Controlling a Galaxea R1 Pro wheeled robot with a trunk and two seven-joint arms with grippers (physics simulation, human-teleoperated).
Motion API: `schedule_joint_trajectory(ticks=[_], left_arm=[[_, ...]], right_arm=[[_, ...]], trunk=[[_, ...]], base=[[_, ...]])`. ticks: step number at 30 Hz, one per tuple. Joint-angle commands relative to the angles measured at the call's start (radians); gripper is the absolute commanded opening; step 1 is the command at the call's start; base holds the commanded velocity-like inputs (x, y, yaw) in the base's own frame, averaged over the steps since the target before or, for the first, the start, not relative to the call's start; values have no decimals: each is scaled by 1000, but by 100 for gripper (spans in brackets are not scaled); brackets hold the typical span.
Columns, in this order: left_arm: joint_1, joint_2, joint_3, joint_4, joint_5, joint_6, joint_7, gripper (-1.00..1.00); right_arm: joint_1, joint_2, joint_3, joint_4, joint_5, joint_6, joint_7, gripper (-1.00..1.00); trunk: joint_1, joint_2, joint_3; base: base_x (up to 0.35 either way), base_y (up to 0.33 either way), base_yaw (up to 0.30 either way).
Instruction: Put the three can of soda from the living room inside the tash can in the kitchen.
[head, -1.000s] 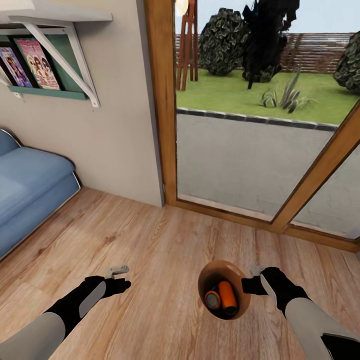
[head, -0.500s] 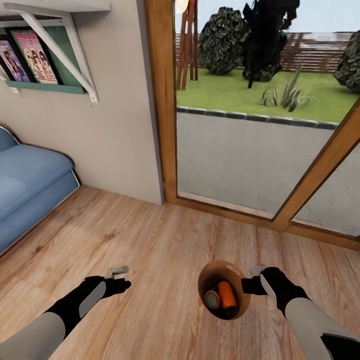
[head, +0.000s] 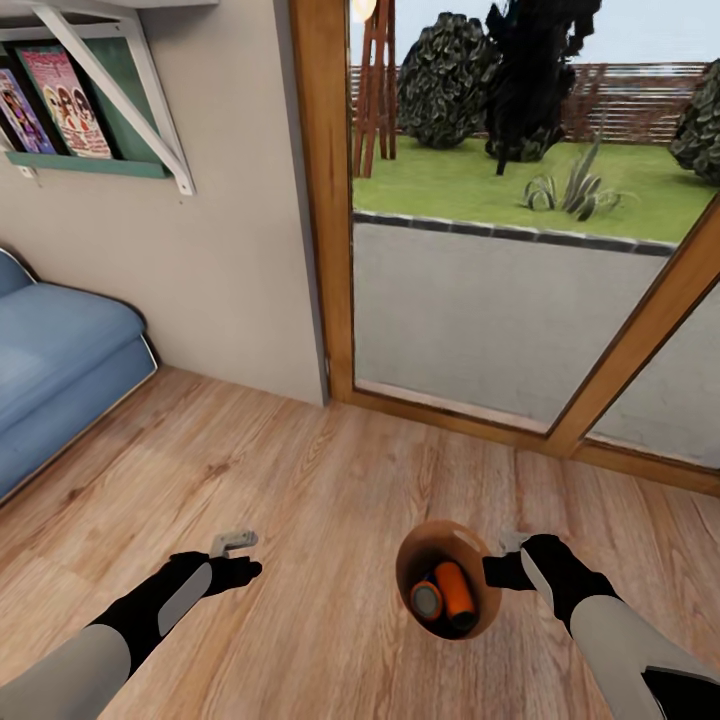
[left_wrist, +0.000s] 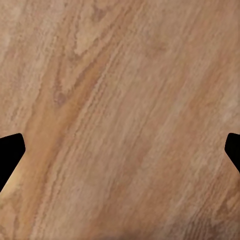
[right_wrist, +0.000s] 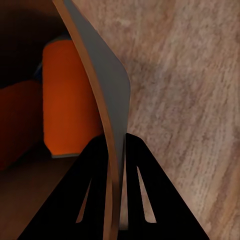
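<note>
- Soda cans (head: 455, 593): orange cans lying inside the trash can (head: 470, 622), which hangs above the wood floor (head: 320, 480).
- Right claw (head: 508, 572): pinched onto the trash can's rim, cans just beyond it.
- Left claw (head: 232, 543): fingers spread, empty, well apart from the trash can.
- Surroundings: glass door (head: 480, 330) ahead, blue sofa (head: 50, 370) beyond the left claw.

No legible text, not even on the shelved magazine covers (head: 60, 95).

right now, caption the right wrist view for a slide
Right tool pinching the trash can wall, orange soda cans inside.
</note>
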Motion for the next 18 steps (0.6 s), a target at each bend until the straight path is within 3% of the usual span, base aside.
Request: schedule_joint_trajectory(ticks=[1, 6, 12, 18], left_arm=[[0, 0, 0, 0, 0, 0, 0, 100], [0, 0, 0, 0, 0, 0, 0, 100], [0, 0, 0, -1, 0, 0, 0, 100], [0, 0, 0, -1, 0, 0, 0, 100]], right_arm=[[0, 0, -2, 0, -14, 1, 4, -100], [0, 0, -2, 0, -14, 1, 5, -100], [0, 0, -2, 0, -14, 1, 5, -100], [0, 0, -2, 0, -14, 1, 5, -100]], trunk=[[4, -7, -3], [23, -42, -19], [23, -42, -19], [46, -84, -38]], base=[[0, 0, 0], [0, 0, 0], [0, 0, 0], [0, 0, 0]])
